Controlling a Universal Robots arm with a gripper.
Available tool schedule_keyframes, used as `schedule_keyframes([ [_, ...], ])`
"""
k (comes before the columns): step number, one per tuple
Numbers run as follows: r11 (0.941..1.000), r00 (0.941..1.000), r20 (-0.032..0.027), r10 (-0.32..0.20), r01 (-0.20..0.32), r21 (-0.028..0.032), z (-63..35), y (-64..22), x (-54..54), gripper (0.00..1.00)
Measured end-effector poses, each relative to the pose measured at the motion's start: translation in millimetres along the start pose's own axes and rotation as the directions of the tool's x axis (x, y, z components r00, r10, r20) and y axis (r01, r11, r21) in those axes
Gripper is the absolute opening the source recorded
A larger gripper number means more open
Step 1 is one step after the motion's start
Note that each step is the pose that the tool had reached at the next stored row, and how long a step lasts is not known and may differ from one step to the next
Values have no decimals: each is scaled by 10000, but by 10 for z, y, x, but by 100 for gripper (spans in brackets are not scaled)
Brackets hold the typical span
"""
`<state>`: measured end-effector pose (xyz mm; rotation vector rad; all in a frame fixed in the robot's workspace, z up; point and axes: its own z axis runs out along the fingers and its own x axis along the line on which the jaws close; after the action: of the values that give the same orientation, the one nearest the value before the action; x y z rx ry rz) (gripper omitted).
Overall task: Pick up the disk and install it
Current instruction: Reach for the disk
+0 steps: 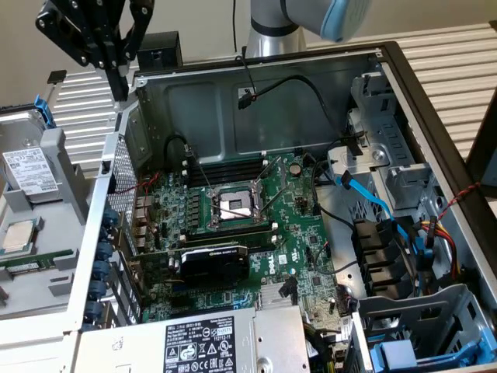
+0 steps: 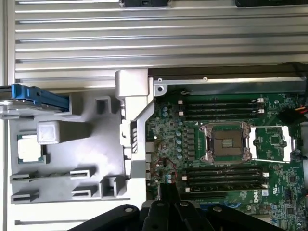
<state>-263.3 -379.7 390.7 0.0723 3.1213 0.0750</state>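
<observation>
The disk (image 1: 27, 169), silver-grey with a white label and a blue carrier frame, stands on edge in a grey holder (image 1: 54, 268) at the exterior view's left, outside the computer case. In the wrist view the disk (image 2: 37, 95) appears edge-on as a blue strip at one end of the holder (image 2: 86, 159). My black gripper (image 1: 119, 92) hangs high above the case's corner, to the right of the disk and well above it, shut with nothing in it. Its fingers (image 2: 167, 195) point down over the edge of the motherboard.
A small square CPU chip (image 1: 17, 237) lies in the holder near the disk. The open case holds a motherboard with a bare CPU socket (image 1: 233, 206), a black graphics card (image 1: 213, 260), a power supply (image 1: 210, 342), cables, and drive bays with another blue carrier (image 1: 404, 353) at the exterior view's right.
</observation>
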Motion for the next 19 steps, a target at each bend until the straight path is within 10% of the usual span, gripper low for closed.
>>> schedule_keyframes([
  [19,10000,10000,-11,0,0,1,19,250,762,11],
])
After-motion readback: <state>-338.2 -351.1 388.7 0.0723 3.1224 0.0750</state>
